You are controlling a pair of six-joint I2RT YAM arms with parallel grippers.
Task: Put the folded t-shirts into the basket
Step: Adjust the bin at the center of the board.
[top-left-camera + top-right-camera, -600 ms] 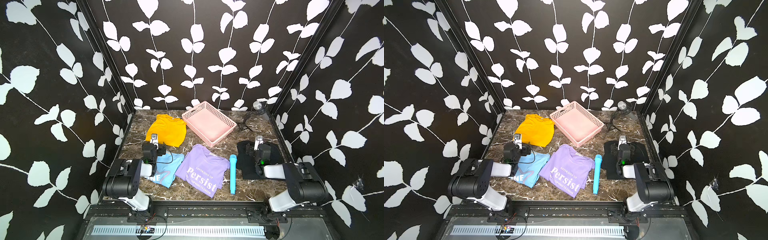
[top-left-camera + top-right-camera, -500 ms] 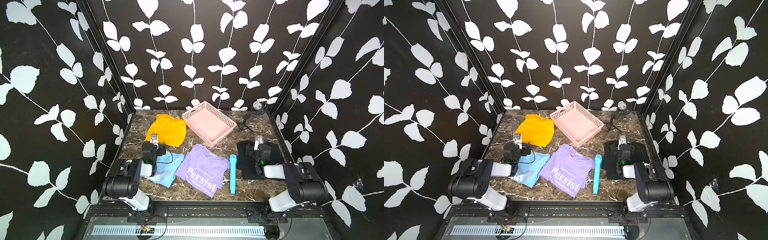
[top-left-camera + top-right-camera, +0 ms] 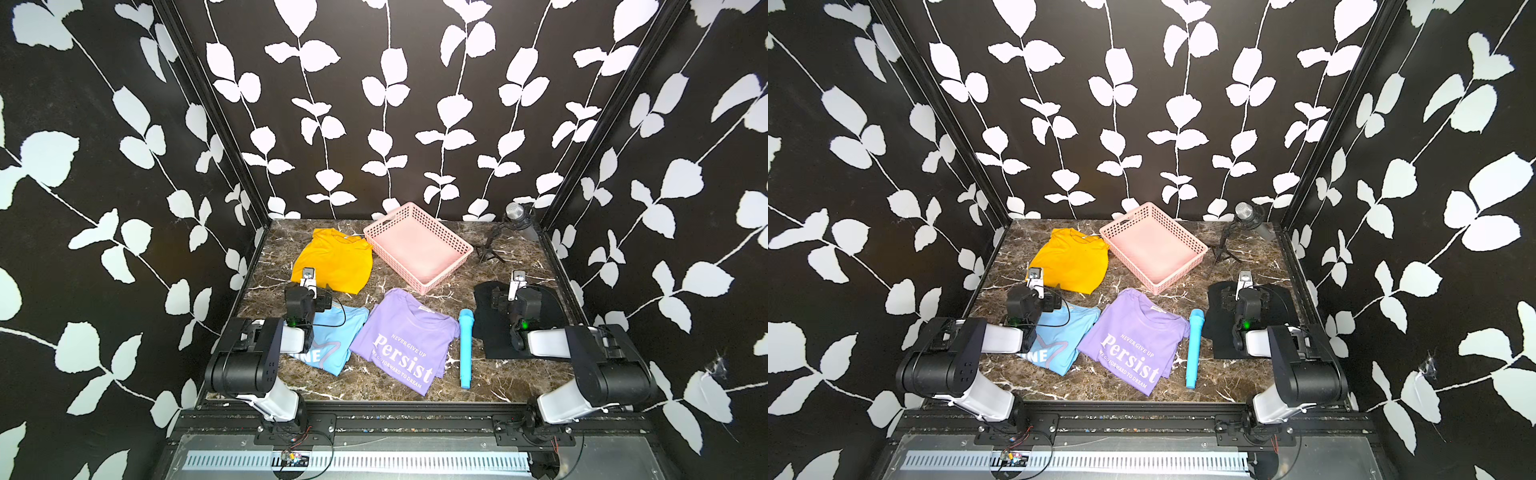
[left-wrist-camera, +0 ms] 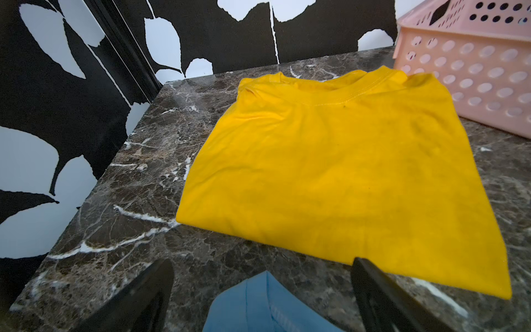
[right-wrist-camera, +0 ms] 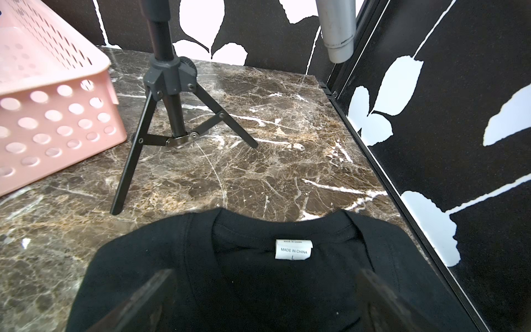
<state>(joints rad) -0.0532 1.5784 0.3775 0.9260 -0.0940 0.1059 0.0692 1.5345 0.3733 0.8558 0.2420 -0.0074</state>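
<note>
The pink basket (image 3: 449, 270) (image 3: 1181, 270) stands at the back middle with nothing in it. A yellow t-shirt (image 3: 332, 262) (image 4: 330, 172) lies to its left. The lilac "Persist" t-shirt (image 3: 405, 340) lies at the front middle, and the light blue t-shirt (image 3: 336, 345) (image 4: 258, 307) is left of it. A black t-shirt (image 3: 494, 328) (image 5: 258, 287) lies at the right. My left gripper (image 3: 311, 291) (image 4: 262, 260) is open over the blue shirt's far edge, just short of the yellow one. My right gripper (image 3: 513, 293) (image 5: 265, 271) is open above the black shirt's collar.
A long light blue toy microphone (image 3: 465, 345) lies between the lilac and black shirts. A grey microphone on a black tripod (image 3: 515, 216) (image 5: 172, 115) stands in the back right corner, next to the basket. Black leaf-patterned walls close in three sides of the marble table (image 3: 415, 390).
</note>
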